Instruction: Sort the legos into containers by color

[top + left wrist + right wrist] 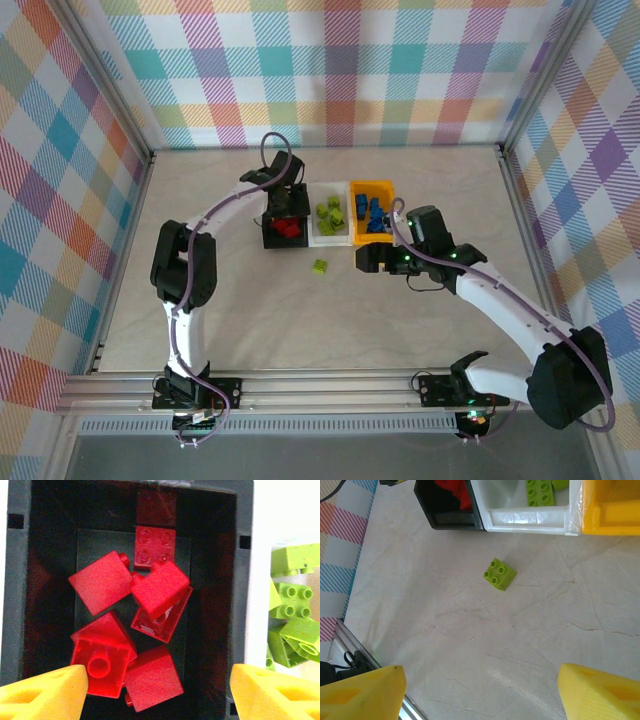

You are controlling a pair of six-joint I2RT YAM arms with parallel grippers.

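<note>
Three bins stand in a row: the black bin (285, 232) with several red legos (150, 630), the white bin (331, 218) with lime green legos (331, 213), the yellow-orange bin (372, 222) with blue legos (373, 214). One lime green lego (499, 574) lies loose on the table (319, 266) in front of the white bin. My left gripper (157, 690) hovers open over the black bin, nothing between its fingers. My right gripper (480, 690) is open and empty, above bare table near the loose lego.
The bins sit at the table's middle back. The black bin's corner (447, 517), the white bin's front wall (527, 519) and the yellow-orange bin's corner (612, 515) line the top of the right wrist view. A metal rail (330, 390) runs along the near edge.
</note>
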